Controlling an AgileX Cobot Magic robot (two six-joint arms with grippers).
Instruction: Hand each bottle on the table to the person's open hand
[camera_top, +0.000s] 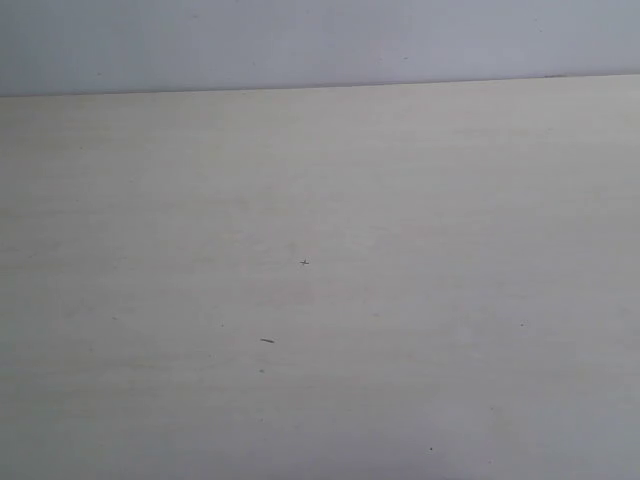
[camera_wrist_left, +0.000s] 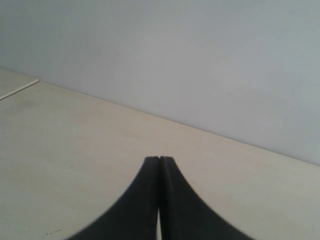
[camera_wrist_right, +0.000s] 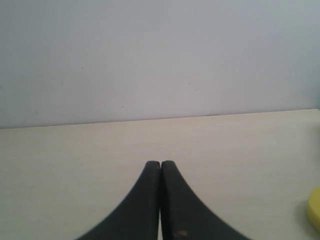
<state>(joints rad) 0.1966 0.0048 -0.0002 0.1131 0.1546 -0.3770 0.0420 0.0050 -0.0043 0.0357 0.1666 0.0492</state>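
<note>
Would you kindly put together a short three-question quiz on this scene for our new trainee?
1. True or false: the left tool is shut and holds nothing.
2. Which view shows a yellow object at its edge? A exterior, B left wrist, C right wrist.
3. Fill in: the right tool has its jaws ____.
Key: 1 true; 2 C; 3 shut.

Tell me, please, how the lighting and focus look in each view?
Exterior view: flat, washed-out light on the table, no shadows or glare, slightly soft. Left wrist view: even light, jaws a near-black silhouette. Right wrist view: the same, with a yellow thing blurred and cut by the frame edge.
</note>
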